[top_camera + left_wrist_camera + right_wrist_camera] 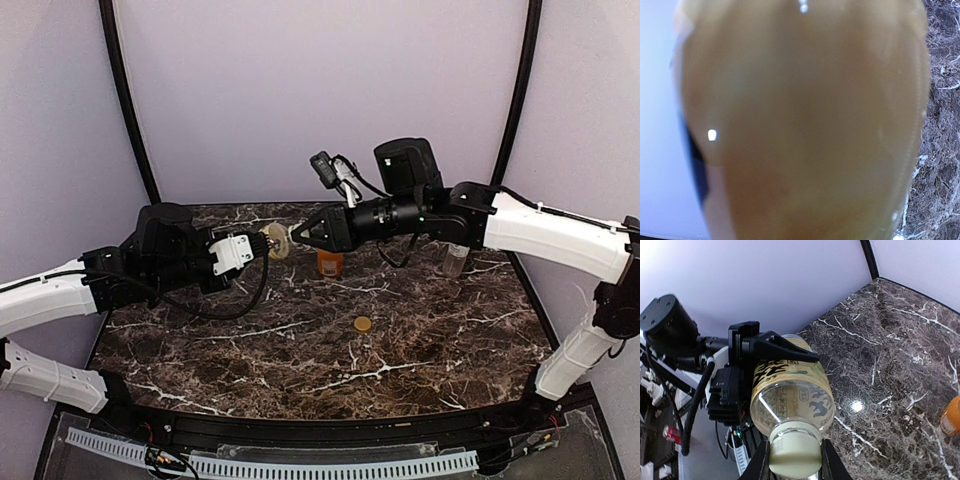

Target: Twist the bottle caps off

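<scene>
Cream-white cap sits straight ahead of the right gripper, whose fingers press on its two sides, while the left gripper clamps the yellow bottle level above the table, its long axis in line with the right wrist.

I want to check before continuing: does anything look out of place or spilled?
No spill or damage shows. A tan-brown cap lies loose on the table, by itself. The left gripper holds the yellow bottle sideways in the air, the right gripper on its cream-white cap.
</scene>
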